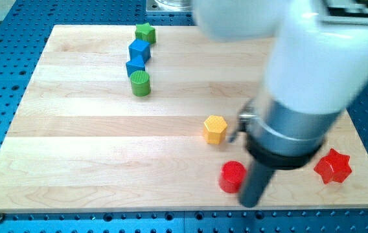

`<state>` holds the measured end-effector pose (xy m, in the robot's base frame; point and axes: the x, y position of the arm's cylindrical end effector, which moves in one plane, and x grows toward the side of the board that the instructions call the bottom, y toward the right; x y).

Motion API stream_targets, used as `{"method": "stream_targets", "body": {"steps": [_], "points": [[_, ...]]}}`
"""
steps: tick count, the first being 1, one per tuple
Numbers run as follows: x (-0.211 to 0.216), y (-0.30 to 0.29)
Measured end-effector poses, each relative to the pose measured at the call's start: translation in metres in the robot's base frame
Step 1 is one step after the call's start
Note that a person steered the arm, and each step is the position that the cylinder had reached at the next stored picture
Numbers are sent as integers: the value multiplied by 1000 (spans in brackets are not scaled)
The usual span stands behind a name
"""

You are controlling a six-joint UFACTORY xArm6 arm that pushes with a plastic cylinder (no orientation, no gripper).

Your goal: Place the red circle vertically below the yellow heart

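Now we have my tip just right of the red circle, nearly touching it, near the counter's bottom edge, the yellow block up-left of it, a red star at right, and green and blue blocks top left.

my tip sits just beside the red circle, on its right near the view's bottom. up and left of the circle stands a yellow hexagon (no heart shape can be made out). a red star lies at the view's right. near the top left of the wooden board, a green star, two blue blocks and a green cylinder form a short column.
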<state>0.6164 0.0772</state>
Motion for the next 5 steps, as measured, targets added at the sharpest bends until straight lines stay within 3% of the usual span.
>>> {"method": "stream_targets", "body": {"steps": [1, 2, 4, 5], "points": [[-1, -57], [-23, -69], [-49, -5], [-44, -38]]}}
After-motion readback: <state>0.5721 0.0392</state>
